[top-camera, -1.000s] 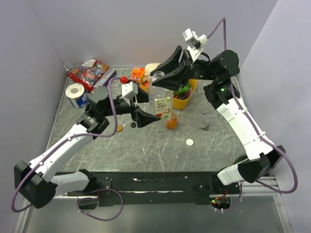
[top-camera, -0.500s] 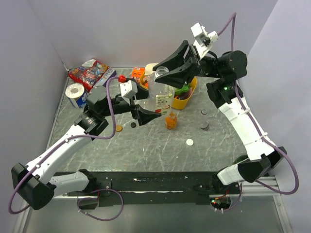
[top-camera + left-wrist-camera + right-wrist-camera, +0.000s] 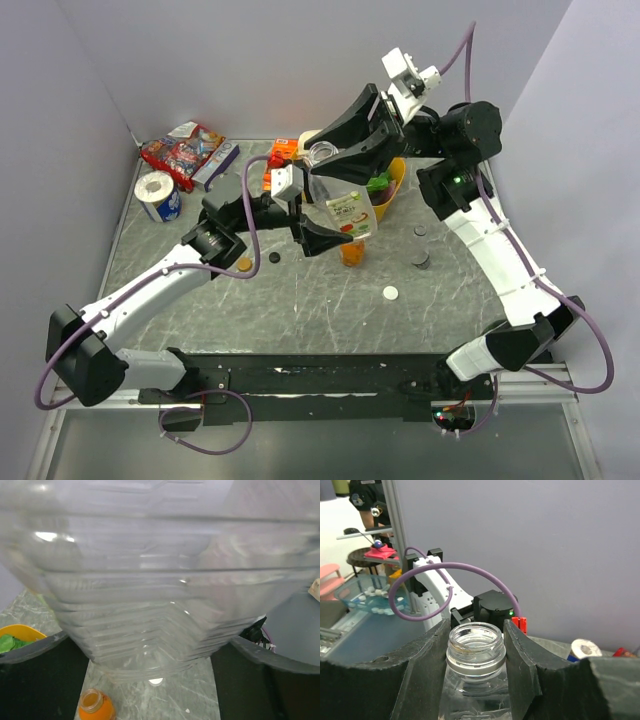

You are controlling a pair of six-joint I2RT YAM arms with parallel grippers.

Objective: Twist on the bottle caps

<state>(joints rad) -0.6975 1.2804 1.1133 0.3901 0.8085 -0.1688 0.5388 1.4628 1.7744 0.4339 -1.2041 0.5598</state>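
Above the grey marbled tabletop (image 3: 300, 305), the largest of the task's things was the clear bottle (image 3: 349, 207) with the green-marked label. We saw it held between both arms toward the back of the middle. The right claw (image 3: 335, 158) was clenched about its neck, with a black finger pressed on either side just below the open, uncapped mouth. The left claw (image 3: 338, 233) was closing around the ribbed lower body, which filled its wrist view from finger to finger. The base was well clear of the tabletop. Well below that base stood the small orange bottle (image 3: 352, 252), upright and without a cap. The three caps lay loose and apart from the bottles. The white cap (image 3: 390, 293) lay right of centre, nearer the arm bases. The black cap (image 3: 273, 257) lay beside the left arm's wrist. The orange-gold cap (image 3: 245, 264) lay near it, farther left.
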